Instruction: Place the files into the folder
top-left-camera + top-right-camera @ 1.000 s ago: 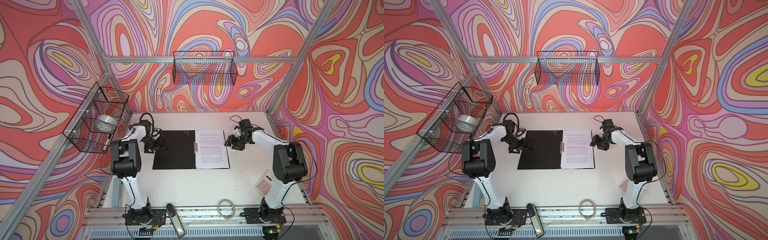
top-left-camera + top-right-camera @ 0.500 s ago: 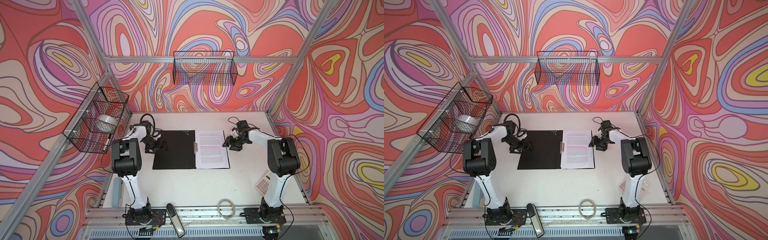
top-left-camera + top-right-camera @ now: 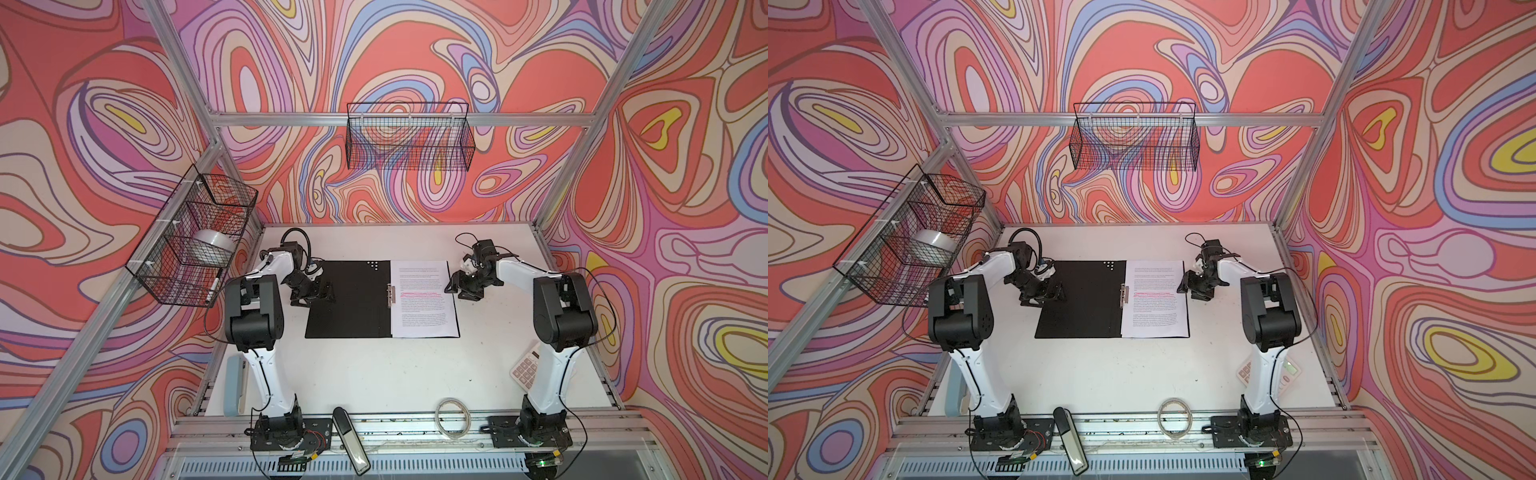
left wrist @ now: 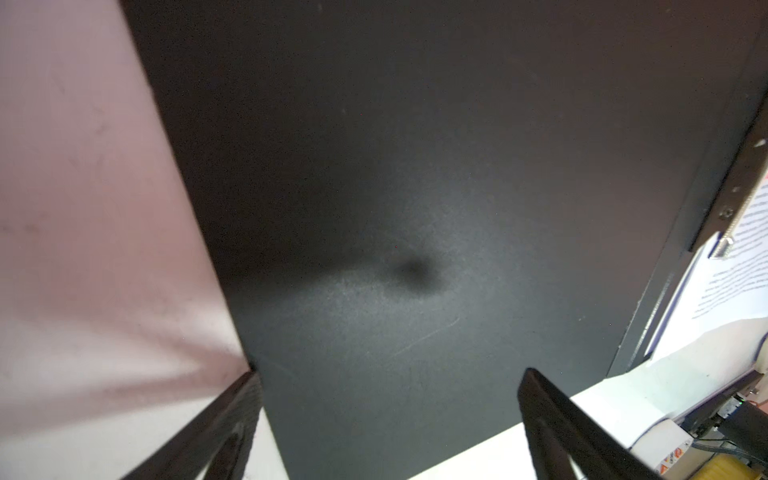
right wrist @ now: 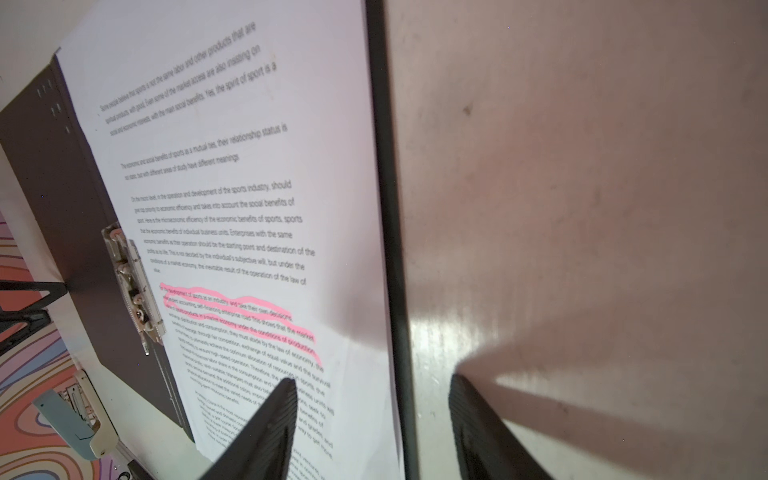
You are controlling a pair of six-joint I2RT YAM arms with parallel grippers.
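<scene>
Since one second ago, the right fingers (image 3: 453, 286) have advanced a short way toward the right edge of the folder (image 3: 349, 299). The left fingers (image 3: 321, 292) have shifted slightly inward over its left cover. Folder and files (image 3: 422, 299) have not moved.

**Folder.** It lies open and flat on the table (image 3: 374, 374), black inside facing up, between the two arms. The metal spine clip (image 3: 390, 291) runs along the fold.

**Files.** The sheets lie on the right half of the folder, left edge at the spine clip. Whether the clip presses on them cannot be told. The top sheet carries dense black text with pink highlighted lines (image 5: 241, 316).

**Left fingers.** Released and spread wide. In the left wrist view the black cover (image 4: 415, 166) fills the space between one finger (image 4: 208, 424) and the other (image 4: 573, 432), and nothing is clamped. Whether the tips touch the cover cannot be told.

**Right fingers.** Released, partly spread, grasping nothing. In the right wrist view one finger (image 5: 270, 415) stands over the printed sheet and the other (image 5: 478, 419) over bare table. The folder's black right edge (image 5: 390, 208) runs between them.

**Other item.** A white calculator (image 3: 524, 368) lies near the base of the right arm, well apart from the folder.
</scene>
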